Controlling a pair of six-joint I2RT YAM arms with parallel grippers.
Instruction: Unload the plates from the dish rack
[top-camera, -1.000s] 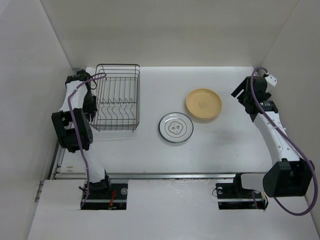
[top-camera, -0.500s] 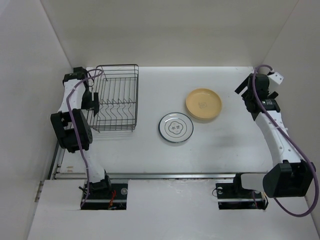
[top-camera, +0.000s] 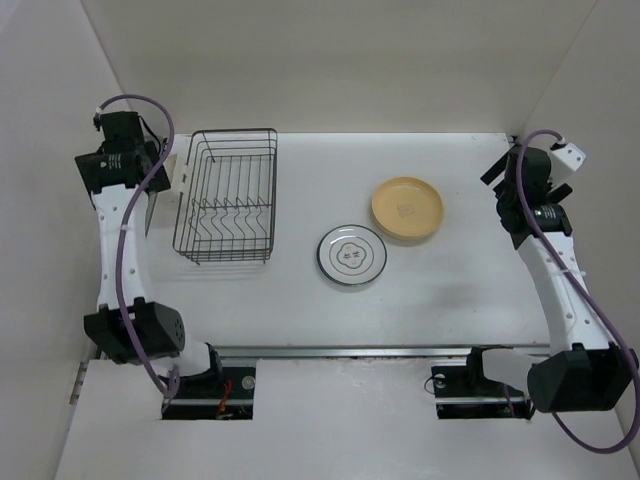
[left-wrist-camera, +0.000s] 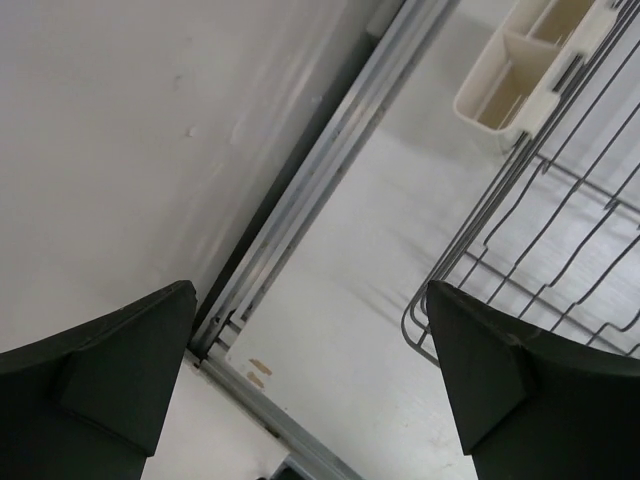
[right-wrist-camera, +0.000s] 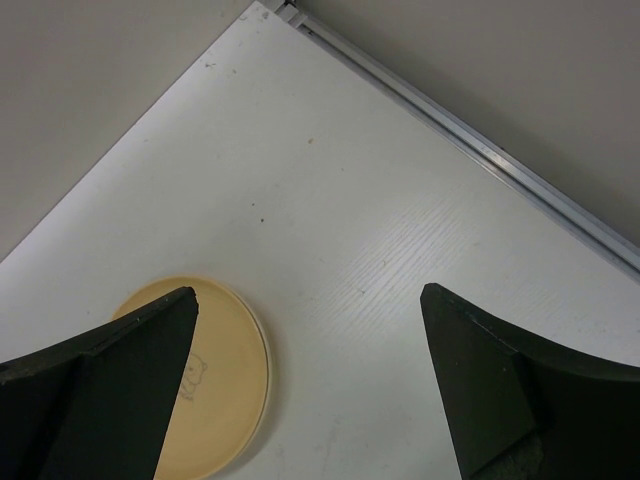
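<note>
Since holding no plates, rates dish rack (top-camera: 226, 196) as unloaded; notes tan plate (top-camera: 407, 208) and white plate (top-camera: 352, 254) lying flat on worktop (top-camera: 450, 290), apart. Records left jaws, right jaws spread wide, empty.

One wire dish rack (top-camera: 226, 196), one tan plate (top-camera: 407, 209), one white plate (top-camera: 352, 254)

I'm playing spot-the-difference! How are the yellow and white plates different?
The yellow plate has a faint centre mark; the white plate has a dark rim ring and dark centre motif. The yellow plate lies farther back than the white plate. Both are round, flat on the table.
</note>
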